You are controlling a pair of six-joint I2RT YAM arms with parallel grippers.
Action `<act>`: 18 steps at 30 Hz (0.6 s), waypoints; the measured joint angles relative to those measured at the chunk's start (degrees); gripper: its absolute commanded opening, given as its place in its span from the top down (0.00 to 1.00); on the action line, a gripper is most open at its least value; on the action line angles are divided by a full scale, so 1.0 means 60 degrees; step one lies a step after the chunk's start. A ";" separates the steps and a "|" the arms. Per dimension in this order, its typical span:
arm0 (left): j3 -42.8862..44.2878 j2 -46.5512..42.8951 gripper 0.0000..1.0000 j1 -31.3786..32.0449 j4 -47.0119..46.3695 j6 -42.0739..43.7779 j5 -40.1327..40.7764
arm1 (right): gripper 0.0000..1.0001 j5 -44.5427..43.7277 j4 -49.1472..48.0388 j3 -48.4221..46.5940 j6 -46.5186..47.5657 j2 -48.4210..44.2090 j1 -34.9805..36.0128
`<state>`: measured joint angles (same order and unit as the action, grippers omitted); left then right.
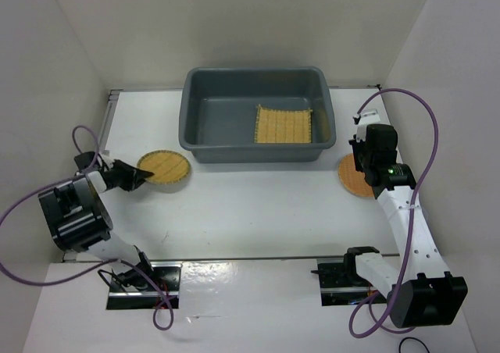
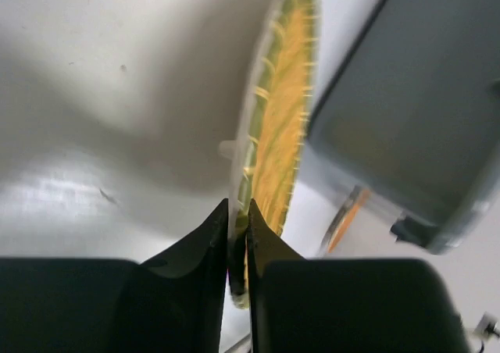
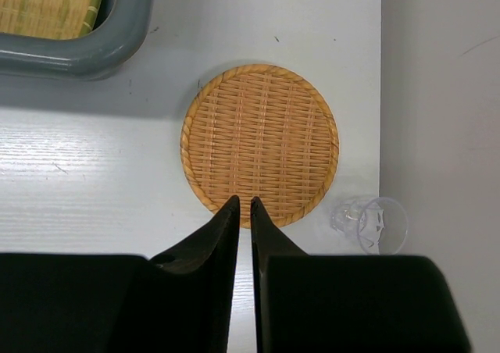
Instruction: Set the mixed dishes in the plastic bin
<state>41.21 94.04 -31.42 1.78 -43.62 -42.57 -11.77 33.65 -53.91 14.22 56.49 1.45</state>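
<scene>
My left gripper (image 1: 141, 178) (image 2: 238, 208) is shut on the near rim of the round yellow disc (image 1: 166, 167) (image 2: 281, 119), which the left wrist view shows edge-on between the fingers. The orange-brown disc (image 3: 260, 142) (image 1: 350, 178) lies flat on the table, right of the plastic bin (image 1: 254, 115) (image 3: 101, 48) (image 2: 406, 119). Over its near edge hangs my right gripper (image 3: 243, 202) (image 1: 363, 173), its jaws nearly together with nothing between them. The square yellow mat (image 1: 283, 124) (image 3: 47, 5) lies inside the bin at its right side.
A small clear cup (image 3: 375, 224) lies on the table just right of the orange-brown disc, close to the right wall. White walls close in the table on the left, back and right. Purple cables loop beside both arms.
</scene>
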 measured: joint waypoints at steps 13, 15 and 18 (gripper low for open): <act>0.2958 -0.4455 1.00 0.0080 0.1264 -0.2415 0.0856 | 0.85 0.0000 0.0000 0.0000 0.0000 0.0000 -0.0022; 0.3115 -0.4211 1.00 0.0831 0.0984 -0.3053 0.0812 | 0.85 -0.0004 0.0004 0.0000 0.0000 0.0000 -0.0047; 0.4033 -0.3220 1.00 0.2463 0.0856 -0.3541 0.0794 | 0.85 -0.0036 0.0004 0.0000 -0.0004 0.0000 -0.0062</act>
<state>65.41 74.72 -16.64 6.92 -64.86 -37.80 -11.99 33.67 -53.91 14.20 56.49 1.08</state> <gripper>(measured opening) 0.049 0.150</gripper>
